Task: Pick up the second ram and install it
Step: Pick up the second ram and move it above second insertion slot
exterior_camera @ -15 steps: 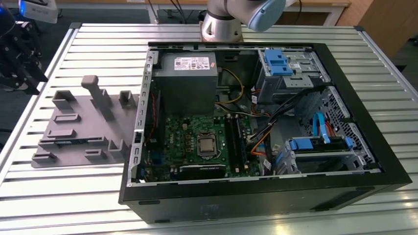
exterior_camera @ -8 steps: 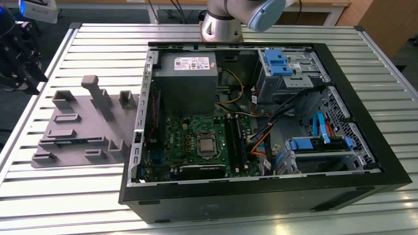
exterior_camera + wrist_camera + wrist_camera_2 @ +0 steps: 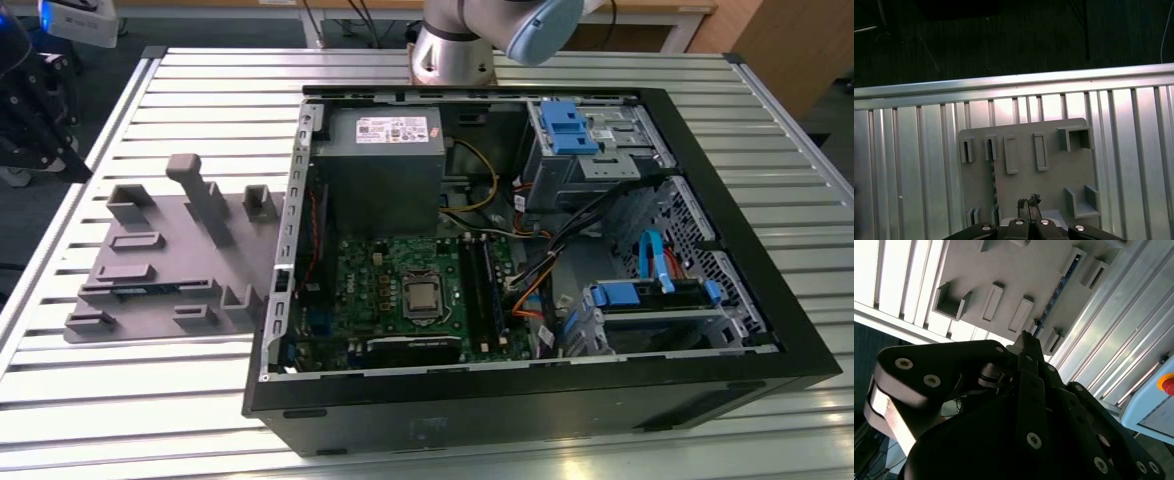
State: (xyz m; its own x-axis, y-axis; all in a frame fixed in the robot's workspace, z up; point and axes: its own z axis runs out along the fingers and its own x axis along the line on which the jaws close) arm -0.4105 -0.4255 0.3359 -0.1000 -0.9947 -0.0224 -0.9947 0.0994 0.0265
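Nearest the lens: black hand (image 3: pixel 1029 202), closed up tight, gripping nothing. Hangs well above the grey tray (image 3: pixel 1054 185), with the ram (image 3: pixel 1055 295) standing on edge in one long slot of it, untouched. Looks like the approach stage of the pick. Calls for opening wide and squaring up across the thin edge before any grasp. In the exterior view, tray at nine o'clock of the open computer case (image 3: pixel 534 410) on the slatted surface (image 3: pixel 200 90); case holding green board (image 3: pixel 387 270), grey power box (image 3: pixel 380 170), blue-tabbed drive cages (image 3: pixel 587 140).

Open table (image 3: pixel 214 100) beside tray (image 3: pixel 187 268) with posts (image 3: pixel 200 200)
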